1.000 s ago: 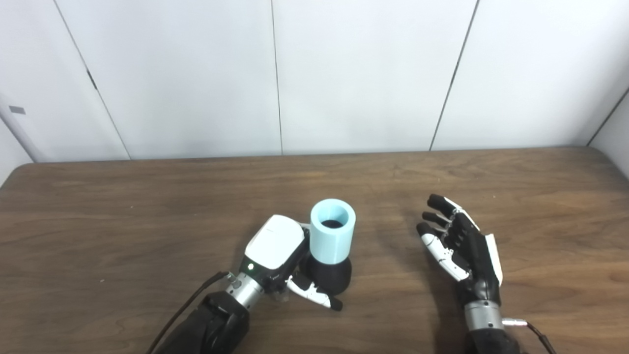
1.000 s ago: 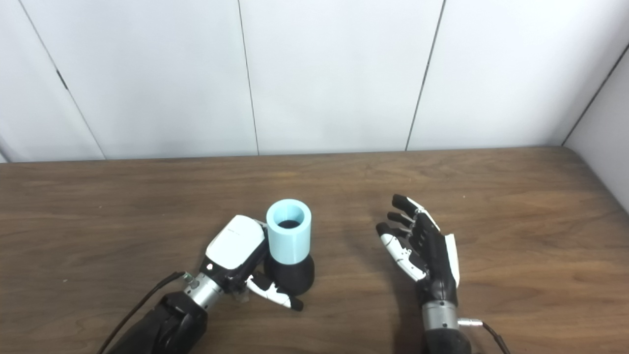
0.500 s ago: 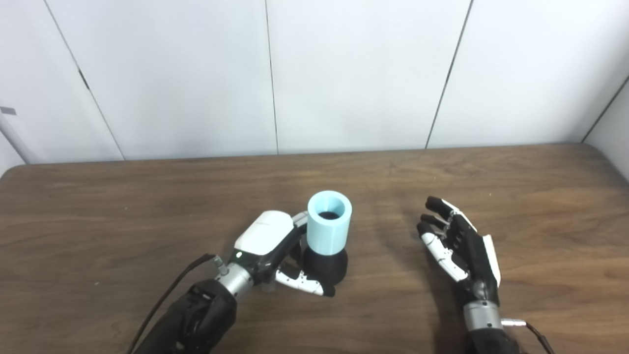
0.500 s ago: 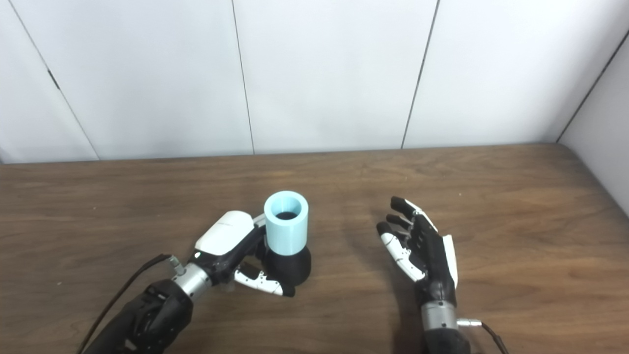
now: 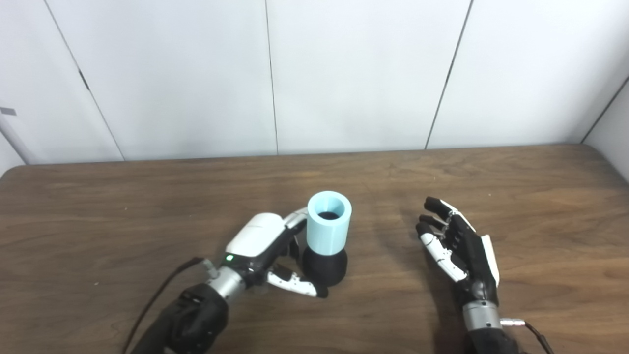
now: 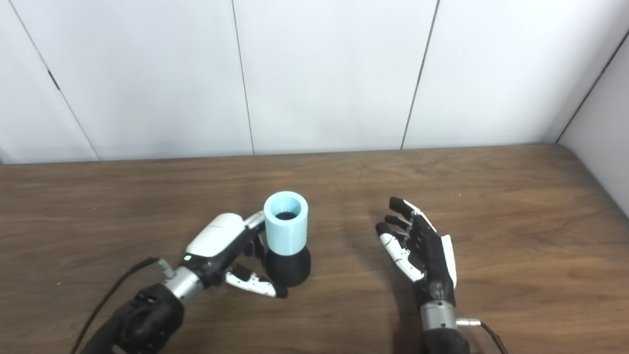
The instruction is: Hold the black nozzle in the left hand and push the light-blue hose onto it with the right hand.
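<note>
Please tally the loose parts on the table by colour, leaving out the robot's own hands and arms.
Light-blue: 1, the hose, standing upright on top of the nozzle.
Black: 1, the nozzle, resting on the table under the hose.
Total: 2 parts, stacked as one piece.

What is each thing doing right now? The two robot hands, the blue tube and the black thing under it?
Light-blue hose piece: upright, open end up, seated on top of the black part.
Black rounded nozzle: standing on the brown wooden table, hose on it.
Left hand: half open, fingers curved around the nozzle; contact unclear.
Right hand: open, empty, apart from the hose.
</note>
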